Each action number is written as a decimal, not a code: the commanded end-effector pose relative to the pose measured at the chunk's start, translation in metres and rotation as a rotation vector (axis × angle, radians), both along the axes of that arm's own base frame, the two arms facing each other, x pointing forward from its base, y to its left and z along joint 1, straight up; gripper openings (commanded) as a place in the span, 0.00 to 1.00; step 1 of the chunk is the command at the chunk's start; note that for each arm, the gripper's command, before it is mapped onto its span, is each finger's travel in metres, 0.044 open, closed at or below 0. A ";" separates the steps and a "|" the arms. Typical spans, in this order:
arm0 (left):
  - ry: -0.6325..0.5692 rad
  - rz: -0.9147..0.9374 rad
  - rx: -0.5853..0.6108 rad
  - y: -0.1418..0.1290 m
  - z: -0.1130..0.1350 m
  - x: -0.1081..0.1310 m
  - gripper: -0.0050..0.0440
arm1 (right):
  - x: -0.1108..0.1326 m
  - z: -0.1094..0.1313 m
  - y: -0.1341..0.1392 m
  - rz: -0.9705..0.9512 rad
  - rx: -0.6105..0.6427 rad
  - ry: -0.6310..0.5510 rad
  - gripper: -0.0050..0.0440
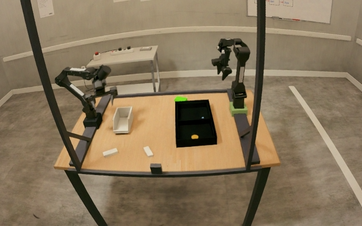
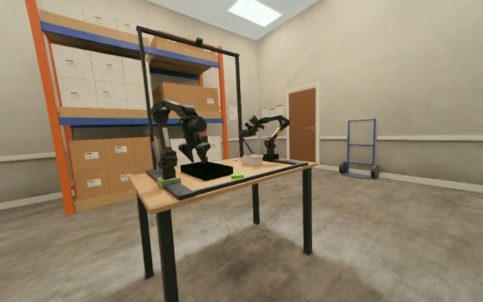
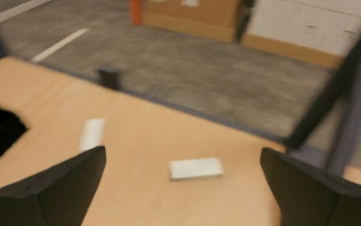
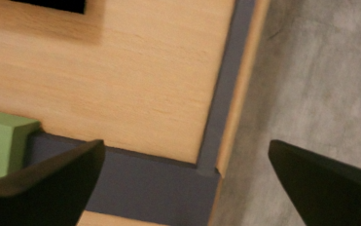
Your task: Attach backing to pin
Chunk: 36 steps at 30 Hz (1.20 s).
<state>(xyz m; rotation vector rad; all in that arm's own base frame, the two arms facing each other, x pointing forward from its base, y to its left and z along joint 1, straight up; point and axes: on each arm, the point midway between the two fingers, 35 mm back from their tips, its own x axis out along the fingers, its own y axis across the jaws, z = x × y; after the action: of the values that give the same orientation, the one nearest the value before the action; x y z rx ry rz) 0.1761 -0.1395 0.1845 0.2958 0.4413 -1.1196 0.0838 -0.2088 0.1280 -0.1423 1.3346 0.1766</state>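
Observation:
A black two-compartment tray (image 1: 195, 122) sits right of the table's middle. An orange-yellow pin (image 1: 194, 136) lies in its near compartment. A small blue backing (image 1: 202, 117) lies in its far compartment. A white bin (image 1: 123, 120) stands at the table's left and also shows in the exterior view (image 2: 251, 160). My left gripper (image 1: 112, 95) is open and empty, above the table's back left corner behind the bin. My right gripper (image 1: 223, 71) is open and empty, raised high behind the tray's far right corner. The left wrist view shows open fingers and two white blocks on the table; the right wrist view shows open fingers over the table's edge.
Two white blocks (image 1: 110, 152) (image 1: 148, 151) lie near the front edge, by a small black block (image 1: 156, 168). A green piece (image 1: 180, 98) lies behind the tray. The right arm stands on a green base (image 1: 238, 109). Dark frame posts rise at the table's sides.

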 end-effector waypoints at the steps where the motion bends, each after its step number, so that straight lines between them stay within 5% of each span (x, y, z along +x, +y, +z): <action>1: 0.020 0.193 0.061 0.007 0.024 0.048 1.00 | 0.014 0.000 0.034 0.033 -0.003 -0.012 1.00; 4: 0.024 0.230 0.066 0.009 0.028 0.056 1.00 | 0.017 0.000 0.040 0.040 -0.002 -0.014 1.00; 19: 0.036 0.842 0.038 0.051 0.088 0.178 1.00 | 0.055 -0.006 0.132 0.118 0.007 -0.038 1.00; 36: 0.031 0.963 0.011 0.061 0.097 0.200 1.00 | 0.097 -0.008 0.201 0.183 0.018 -0.058 1.00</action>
<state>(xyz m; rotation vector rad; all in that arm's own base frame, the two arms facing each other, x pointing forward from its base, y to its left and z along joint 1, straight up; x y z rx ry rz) 0.3723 -0.0790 0.2706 0.0564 0.5570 -0.1941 0.1659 -0.0260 0.1206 -0.2355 1.2603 0.3467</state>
